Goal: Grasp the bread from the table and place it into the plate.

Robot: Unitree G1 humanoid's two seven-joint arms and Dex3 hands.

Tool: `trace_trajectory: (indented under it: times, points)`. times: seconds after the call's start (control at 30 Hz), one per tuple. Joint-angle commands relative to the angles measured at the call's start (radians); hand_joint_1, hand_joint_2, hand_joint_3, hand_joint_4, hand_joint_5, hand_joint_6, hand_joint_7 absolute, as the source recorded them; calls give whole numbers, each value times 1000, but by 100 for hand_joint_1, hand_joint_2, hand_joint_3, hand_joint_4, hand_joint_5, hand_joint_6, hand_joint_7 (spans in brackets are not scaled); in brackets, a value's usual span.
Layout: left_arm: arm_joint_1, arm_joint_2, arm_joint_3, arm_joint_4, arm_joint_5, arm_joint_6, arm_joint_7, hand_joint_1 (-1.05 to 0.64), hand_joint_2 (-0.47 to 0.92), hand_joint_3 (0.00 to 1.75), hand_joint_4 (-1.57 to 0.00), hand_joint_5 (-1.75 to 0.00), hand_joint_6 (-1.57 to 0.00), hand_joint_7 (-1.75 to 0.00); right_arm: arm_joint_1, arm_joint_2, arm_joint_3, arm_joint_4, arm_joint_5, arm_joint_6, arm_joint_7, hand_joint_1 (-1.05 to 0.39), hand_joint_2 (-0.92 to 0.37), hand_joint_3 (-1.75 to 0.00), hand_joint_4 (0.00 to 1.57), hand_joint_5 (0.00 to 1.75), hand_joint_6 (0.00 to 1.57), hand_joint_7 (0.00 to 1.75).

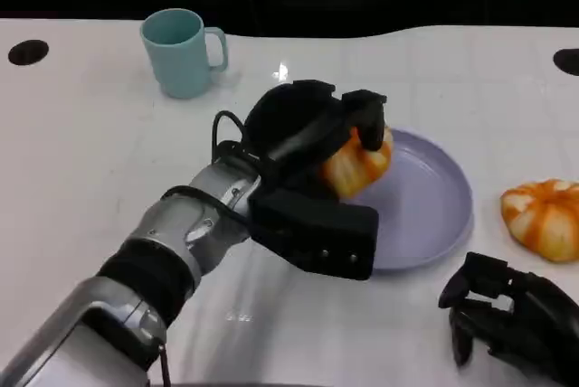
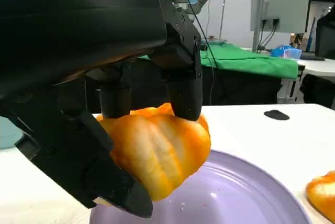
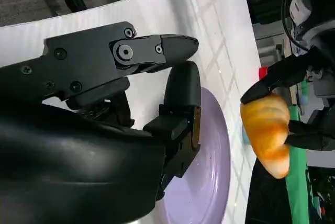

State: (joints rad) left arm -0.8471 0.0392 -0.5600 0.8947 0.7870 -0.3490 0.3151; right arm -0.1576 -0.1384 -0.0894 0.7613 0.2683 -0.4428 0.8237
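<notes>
My left hand [image 1: 312, 134] grips an orange, ridged bread roll [image 1: 362, 163] and holds it just above the left rim of the lavender plate [image 1: 425, 211]. In the left wrist view, black fingers [image 2: 183, 90] clamp the roll [image 2: 157, 150] over the plate's inner surface [image 2: 246, 198]. A second, similar roll [image 1: 545, 217] lies on the table to the right of the plate. My right hand [image 1: 507, 315] rests low near the table's front right, holding nothing, with its fingers together. The right wrist view shows that hand [image 3: 131, 93], the plate [image 3: 209, 177] and the held roll [image 3: 268, 130].
A teal mug [image 1: 181, 51] stands at the back left of the white table [image 1: 90, 152]. Dark round holes mark the table's far left [image 1: 27, 51] and far right [image 1: 568, 61]. Beyond the table the left wrist view shows a green-covered bench [image 2: 246, 59] and a monitor [image 2: 277, 1].
</notes>
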Motion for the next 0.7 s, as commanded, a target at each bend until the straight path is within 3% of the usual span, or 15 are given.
trace_trajectory:
  times: [0.03, 0.13, 0.23, 0.3, 0.4, 0.43, 0.47, 0.53, 0.63, 0.7]
  points:
    - [-69, -51, -22, 85, 11, 8, 46, -31, 92, 32, -83, -175, -75, -115, -2, -13, -4, 36, -9, -1, -2, -52, -92, -28, 67, 175, 67, 138]
    - [-89, -79, -33, 139, 16, 7, 79, -32, 92, 30, -86, -175, -78, -107, -5, -13, -4, 45, -13, -7, -6, -53, -92, -27, 68, 175, 66, 139]
    - [-108, -102, -48, 181, 25, 10, 113, -32, 91, 33, -88, -175, -76, -121, 1, -16, 3, 34, -27, -5, -22, -52, -92, -27, 68, 175, 66, 140]
    - [-120, -109, -57, 200, 27, 13, 117, -32, 90, 35, -89, -175, -70, -143, 2, -15, 4, 30, -26, -5, -24, -52, -92, -27, 68, 175, 66, 140]
    - [-133, -117, -66, 219, 26, 18, 112, -33, 92, 37, -83, -175, -66, -141, 2, -12, 3, 28, -21, -1, -21, -52, -92, -27, 68, 175, 65, 141]
    - [-134, -119, -68, 224, 25, 19, 115, -37, 90, 29, -77, -172, -68, -121, 2, -11, 3, 27, -20, 2, -23, -53, -92, -27, 68, 175, 65, 141]
    - [-135, -121, -68, 229, 22, 17, 113, -38, 90, 25, -74, -170, -69, -113, 2, -10, 3, 27, -18, 2, -21, -53, -92, -27, 68, 175, 65, 141]
    - [-134, -123, -68, 237, 16, 13, 103, -39, 92, 20, -72, -166, -70, -108, 1, -11, 4, 28, -21, -1, -23, -53, -92, -27, 68, 175, 65, 142]
    - [-133, -124, -68, 243, 13, 10, 93, -37, 92, 22, -67, -160, -54, -112, 1, -13, 7, 27, -28, -2, -29, -53, -92, -27, 68, 175, 65, 142]
    - [-132, -120, -77, 251, 15, 0, 60, -40, 92, 28, -56, -149, -38, -99, 3, -13, 7, 26, -28, -3, -28, -54, -92, -26, 68, 175, 65, 142]
